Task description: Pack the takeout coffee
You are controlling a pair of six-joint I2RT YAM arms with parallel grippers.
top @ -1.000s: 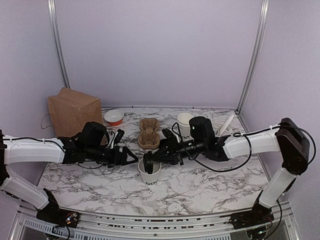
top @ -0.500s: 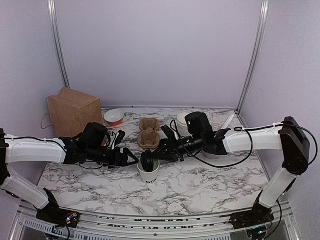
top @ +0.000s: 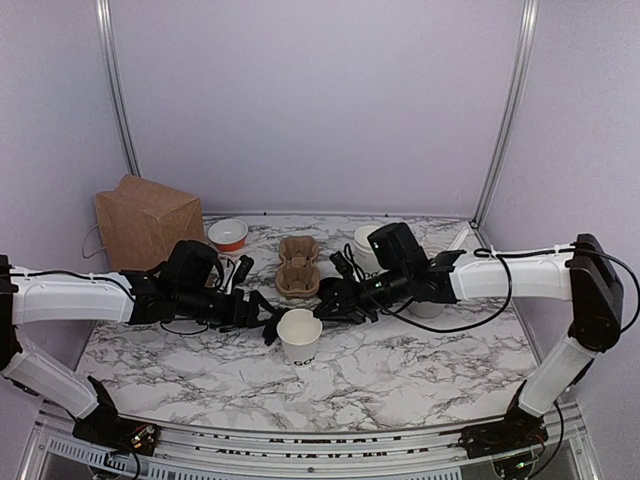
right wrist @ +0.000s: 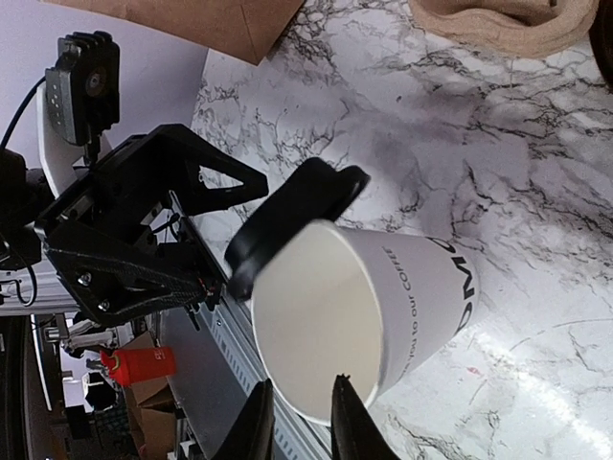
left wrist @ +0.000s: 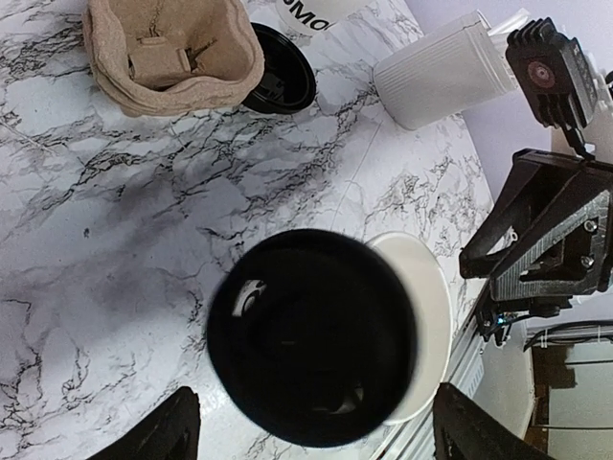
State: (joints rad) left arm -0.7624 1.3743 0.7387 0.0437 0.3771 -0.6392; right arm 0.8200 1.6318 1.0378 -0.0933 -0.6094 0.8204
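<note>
Marble table, as I see it from my station.
On the overhead, the table [top: 420, 370] carries a paper bag [top: 145, 222] at the back left, with a bowl [top: 228, 235] just beside it. A carrier [top: 299, 266] sits mid-back and a cup stack [top: 368, 238] stands to its right. The coffee cup [top: 300, 338] stands upright in front of the carrier. My left wrist view adds a loose lid [left wrist: 283, 81] against the carrier's edge and a white tub [left wrist: 441, 67] nearby.
</note>
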